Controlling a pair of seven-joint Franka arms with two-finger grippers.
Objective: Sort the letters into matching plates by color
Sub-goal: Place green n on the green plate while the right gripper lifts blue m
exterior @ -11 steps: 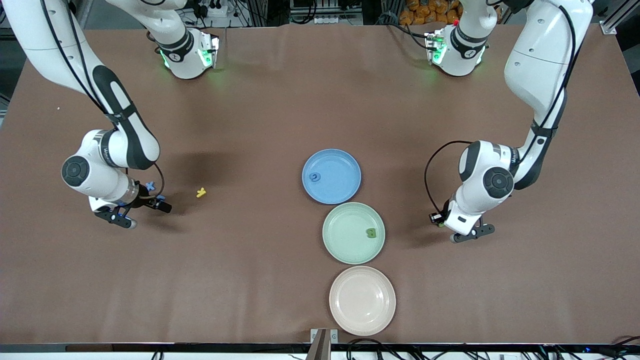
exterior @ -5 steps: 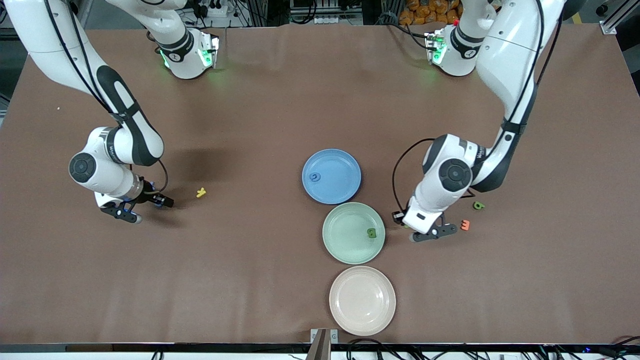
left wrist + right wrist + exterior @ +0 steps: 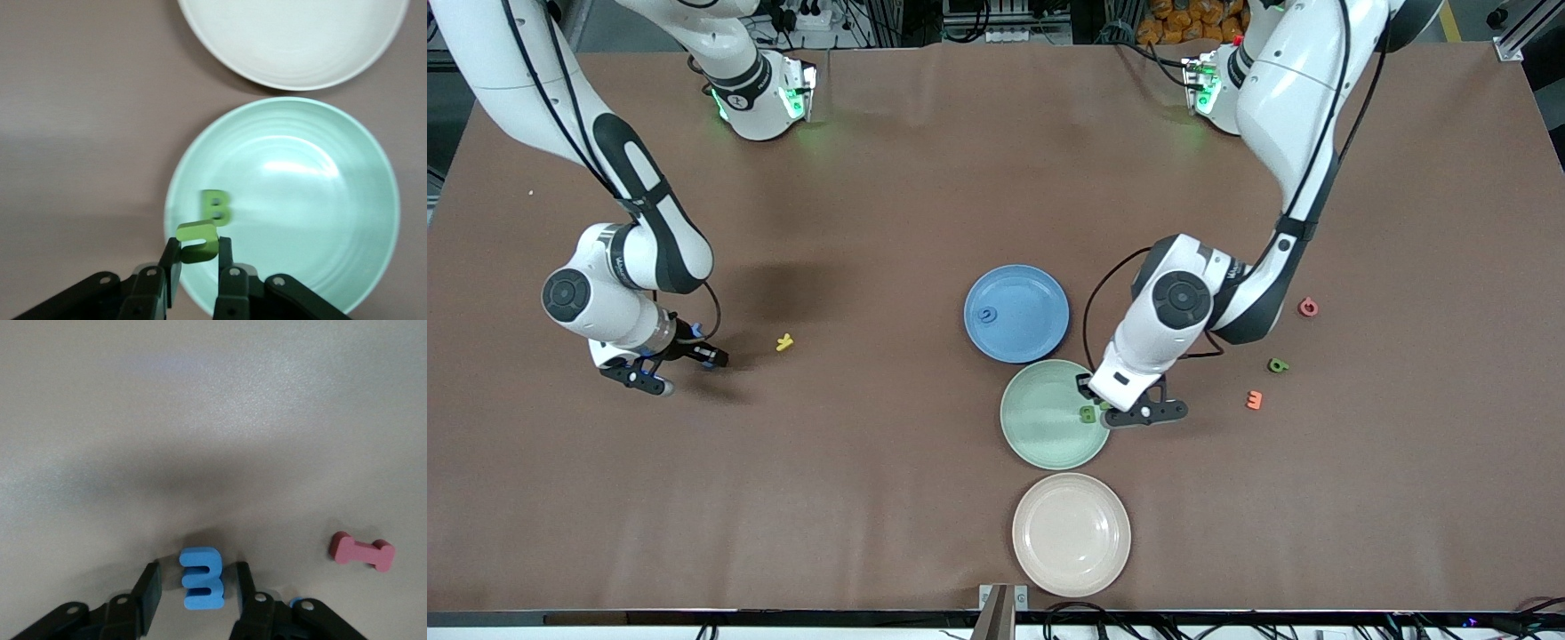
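Observation:
My left gripper [image 3: 1106, 411] is shut on a green letter [image 3: 197, 241] and holds it over the rim of the mint green plate [image 3: 1040, 431], which also shows in the left wrist view [image 3: 307, 200]. A green B [image 3: 1088, 414] lies in that plate. My right gripper [image 3: 679, 366] is open and low at the right arm's end of the table. In the right wrist view a blue letter [image 3: 201, 579] lies on the table between its fingers. The blue plate [image 3: 1036, 298] holds one blue letter [image 3: 986, 314]. The pinkish-beige plate [image 3: 1072, 533], nearest the front camera, holds nothing.
A yellow letter [image 3: 784, 342] lies beside the right gripper, toward the plates. A pink letter [image 3: 361, 551] lies close to the blue one. Red [image 3: 1308, 308], green [image 3: 1278, 365] and orange [image 3: 1255, 400] letters lie toward the left arm's end.
My left arm has swung from the left arm's end to the green plate's rim with the green letter, uncovering the red, green and orange letters. My right gripper has barely shifted.

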